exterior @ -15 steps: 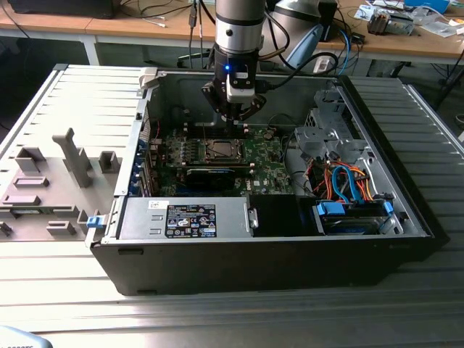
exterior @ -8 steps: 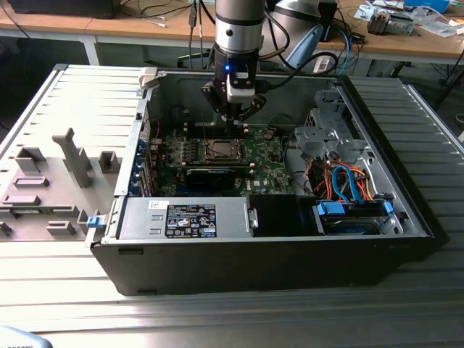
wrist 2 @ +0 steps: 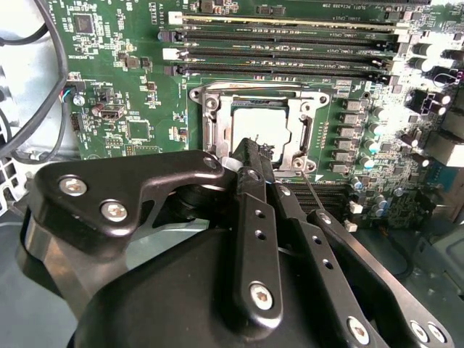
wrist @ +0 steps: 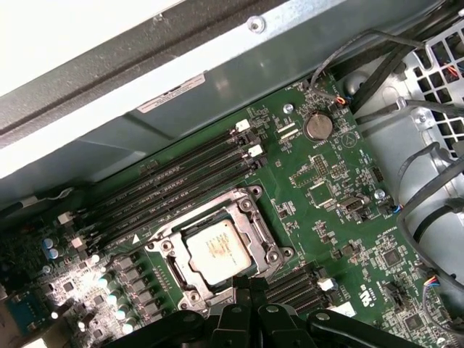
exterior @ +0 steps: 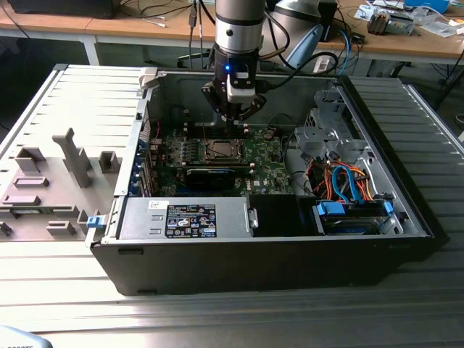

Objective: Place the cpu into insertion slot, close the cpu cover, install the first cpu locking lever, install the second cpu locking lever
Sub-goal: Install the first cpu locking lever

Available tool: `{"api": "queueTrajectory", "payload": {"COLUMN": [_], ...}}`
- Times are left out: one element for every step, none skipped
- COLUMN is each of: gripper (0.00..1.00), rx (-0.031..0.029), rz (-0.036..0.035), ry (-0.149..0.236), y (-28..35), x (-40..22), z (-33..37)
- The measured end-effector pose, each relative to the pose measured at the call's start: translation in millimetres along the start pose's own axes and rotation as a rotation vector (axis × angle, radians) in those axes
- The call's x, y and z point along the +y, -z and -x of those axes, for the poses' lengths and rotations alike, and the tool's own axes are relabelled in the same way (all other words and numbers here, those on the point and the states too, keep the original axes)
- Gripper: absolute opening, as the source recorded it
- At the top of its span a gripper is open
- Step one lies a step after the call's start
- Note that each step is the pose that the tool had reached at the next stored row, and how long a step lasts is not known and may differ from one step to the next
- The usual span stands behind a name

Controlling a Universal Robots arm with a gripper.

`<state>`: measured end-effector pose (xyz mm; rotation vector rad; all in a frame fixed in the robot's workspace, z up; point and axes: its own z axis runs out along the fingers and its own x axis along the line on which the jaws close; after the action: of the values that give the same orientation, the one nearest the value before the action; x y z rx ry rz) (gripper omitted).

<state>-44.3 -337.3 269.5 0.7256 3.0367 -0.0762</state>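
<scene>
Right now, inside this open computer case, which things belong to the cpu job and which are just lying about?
Job in hand:
- cpu, seated in the insertion slot
- cpu cover, down around the chip
- gripper, fingertips together at the socket's edge

Just lying about:
- memory slots
- coin battery
- power supply
- orange and blue cables

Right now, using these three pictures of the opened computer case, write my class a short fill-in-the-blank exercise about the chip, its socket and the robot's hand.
1. The cpu lies inside the insertion ____.
2. The cpu cover is a metal frame lying ____ over the chip.
3. The hand hovers just above the socket's ____.
4. The socket sits on a ____ circuit board.

Missing words: slot; closed; edge; green
</scene>
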Motion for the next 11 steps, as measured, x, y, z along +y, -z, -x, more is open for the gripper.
{"api": "queueTrajectory", "payload": {"gripper": [0.11,0.11,0.11,0.11,0.11,0.11,0.11,0.11,0.11,0.11,0.11], "rx": [0.0000,0.0000,0.0000,-0.0001,0.0000,-0.0001,-0.0001,-0.0001,-0.0001,-0.0002,-0.0002], "rz": [0.0001,0.0001,0.0001,0.0002,0.0001,0.0001,0.0001,0.0002,0.0002,0.0002,0.0002], "ry": [0.001,0.001,0.002,0.002,0.002,0.003,0.003,0.004,0.004,0.004,0.005], "y": [0.0,0.0,0.0,0.0,0.0,0.1,0.1,0.1,0.1,0.0,0.1], "x": [0.0,0.0,0.0,0.0,0.0,0.0,0.0,0.0,0.0,0.0,0.0], "z": [0.0,0.0,0.0,0.0,0.0,0.0,0.0,0.0,0.0,0.0,0.0]}}
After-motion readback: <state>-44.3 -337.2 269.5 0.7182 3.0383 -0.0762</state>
